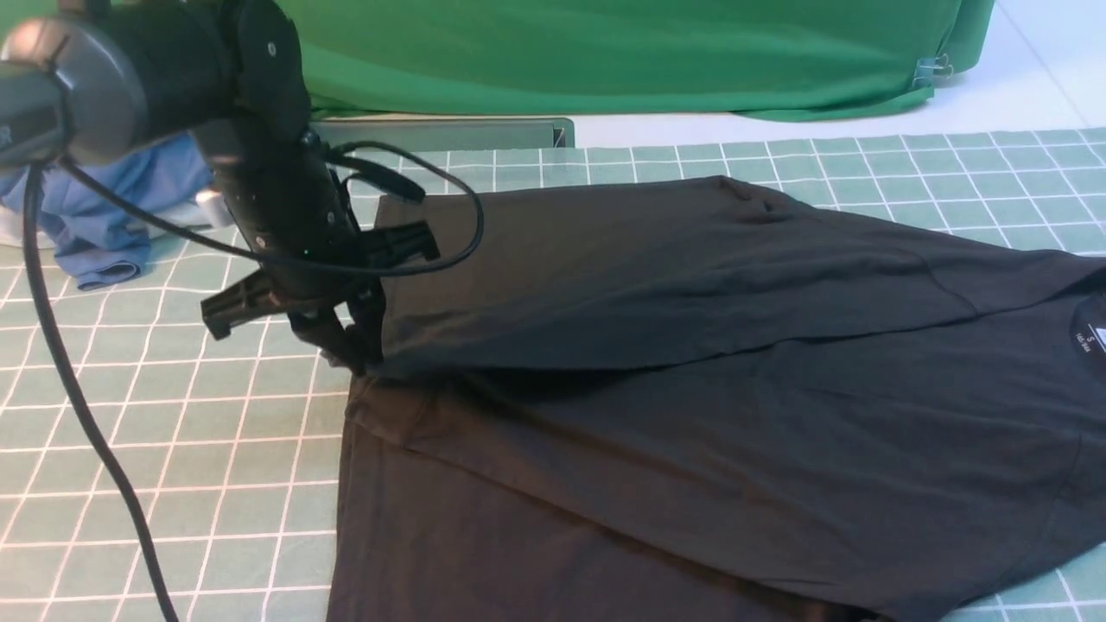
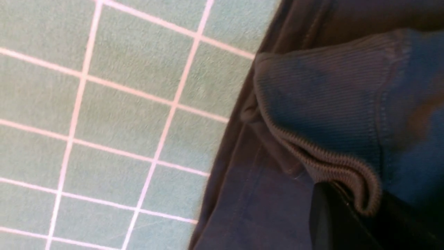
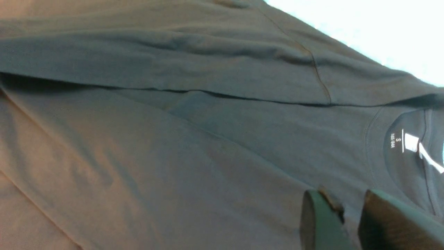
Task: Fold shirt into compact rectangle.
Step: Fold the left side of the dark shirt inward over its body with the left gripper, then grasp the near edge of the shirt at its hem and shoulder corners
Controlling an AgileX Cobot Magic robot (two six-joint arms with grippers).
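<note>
on the gridded mat, left hand tight on ribbed hem of thin black shirt; right hand, empty

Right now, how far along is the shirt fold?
Done: the far side of the black thin-knit T-shirt lies folded over its middle. In hand: the left gripper has jaws shut on the hem corner; the right gripper hovers empty over fabric near the collar. Left: the near side and the lengthwise folds; no compact rectangle yet.

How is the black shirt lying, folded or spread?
Partly folded: the left pincer holds the shirt, one side lapped over its middle.
</note>
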